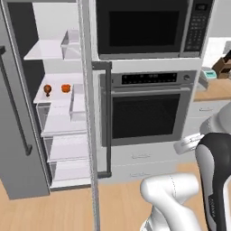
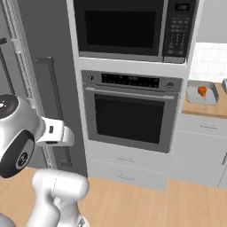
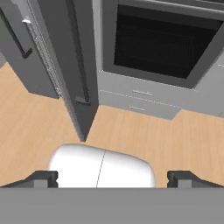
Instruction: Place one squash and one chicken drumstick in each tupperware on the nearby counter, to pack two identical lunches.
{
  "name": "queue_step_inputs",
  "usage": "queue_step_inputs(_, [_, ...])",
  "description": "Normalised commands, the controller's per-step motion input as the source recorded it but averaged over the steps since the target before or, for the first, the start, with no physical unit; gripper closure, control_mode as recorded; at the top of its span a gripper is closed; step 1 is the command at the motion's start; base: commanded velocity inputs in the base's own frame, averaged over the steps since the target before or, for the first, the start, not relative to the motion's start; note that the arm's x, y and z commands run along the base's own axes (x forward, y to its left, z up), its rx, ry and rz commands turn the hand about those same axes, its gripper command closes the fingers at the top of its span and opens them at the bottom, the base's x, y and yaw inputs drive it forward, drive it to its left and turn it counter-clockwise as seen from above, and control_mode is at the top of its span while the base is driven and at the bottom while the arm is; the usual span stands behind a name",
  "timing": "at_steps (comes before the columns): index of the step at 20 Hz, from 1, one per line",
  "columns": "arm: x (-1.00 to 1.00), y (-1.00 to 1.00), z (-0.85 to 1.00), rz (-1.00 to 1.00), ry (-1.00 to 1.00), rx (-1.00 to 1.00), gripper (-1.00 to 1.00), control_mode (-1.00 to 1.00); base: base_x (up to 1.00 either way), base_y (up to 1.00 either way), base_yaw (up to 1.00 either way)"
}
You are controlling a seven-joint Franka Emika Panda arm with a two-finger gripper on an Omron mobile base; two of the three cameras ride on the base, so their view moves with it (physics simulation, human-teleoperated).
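Gripper (image 3: 112, 177) wide open, nothing between the fingers, pointing down at the wood floor (image 3: 39, 127) in front of the oven (image 3: 164, 43). Fridge door (image 1: 92, 113) stands open. On a fridge shelf (image 1: 56, 98): one drumstick (image 1: 47, 90) and one squash (image 1: 66, 88), side by side, apart. Farther right, on the counter (image 2: 208, 108), a tupperware (image 2: 201, 94) with another squash (image 2: 202, 91) in it.

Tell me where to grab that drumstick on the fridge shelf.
Grip the chicken drumstick across its plump end, coming straight in from the fridge's open front; it lies with the thin bone end toward that open front, apart from the squash beside it.
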Motion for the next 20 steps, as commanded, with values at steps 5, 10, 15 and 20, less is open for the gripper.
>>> queue_step_inputs(5, [0.00, 0.00, 0.00, 0.00, 0.00, 0.00, -1.00, 1.00, -0.45, 0.91, 0.00])
queue_step_inputs(10, [0.00, 0.00, 0.00, 0.00, 0.00, 0.00, -1.00, 1.00, -0.41, 0.94, 0.00])
queue_step_inputs(15, [0.00, 0.00, 0.00, 0.00, 0.00, 0.00, -1.00, 1.00, -0.03, 1.00, 0.00])
queue_step_inputs(20, [0.00, 0.00, 0.00, 0.00, 0.00, 0.00, -1.00, 1.00, 0.25, 0.97, -0.04])
